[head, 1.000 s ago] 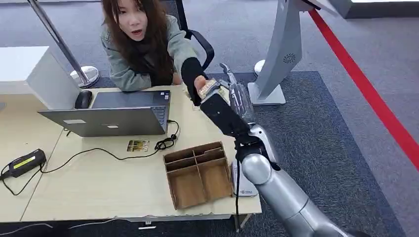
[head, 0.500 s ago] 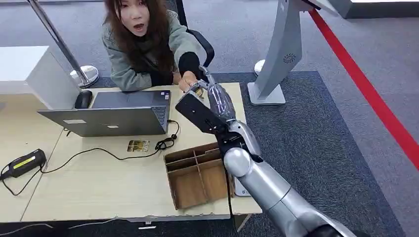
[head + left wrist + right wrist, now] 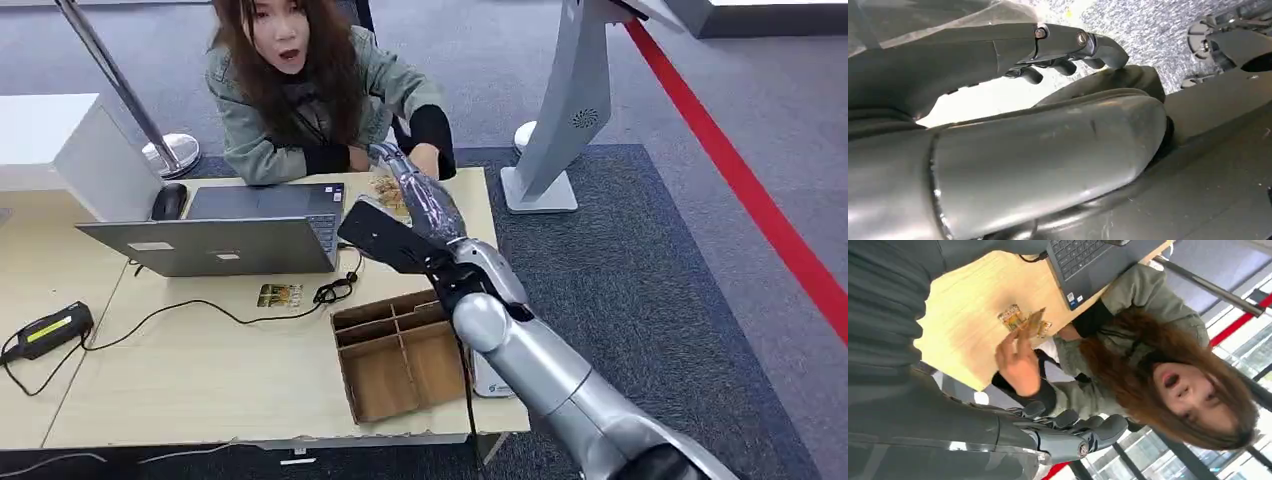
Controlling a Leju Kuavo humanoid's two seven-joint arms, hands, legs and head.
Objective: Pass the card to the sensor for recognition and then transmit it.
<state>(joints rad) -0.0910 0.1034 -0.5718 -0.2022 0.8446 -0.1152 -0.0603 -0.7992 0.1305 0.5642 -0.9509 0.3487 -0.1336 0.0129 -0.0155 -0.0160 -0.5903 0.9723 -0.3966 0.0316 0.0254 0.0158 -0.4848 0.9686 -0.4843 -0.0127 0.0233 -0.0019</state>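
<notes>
now the right hand point(image 3: 400, 170) has opened and hangs over the far edge of the desk point(image 3: 200, 370), fingers point(image 3: 1083, 427) loosely apart with nothing in them. the card point(image 3: 1032, 322) is with the person's hand point(image 3: 1020, 365), pinched just above other cards point(image 3: 1010, 316) lying near the far edge beside the laptop point(image 3: 220, 235). left hand point(image 3: 1063, 47) hangs low over grey carpet, fingers curled, holding nothing. nearer, a cardboard divider box point(image 3: 400, 355) sits by the right front corner; open carpet lies right of the desk, up to the kiosk stand point(image 3: 565, 110).
</notes>
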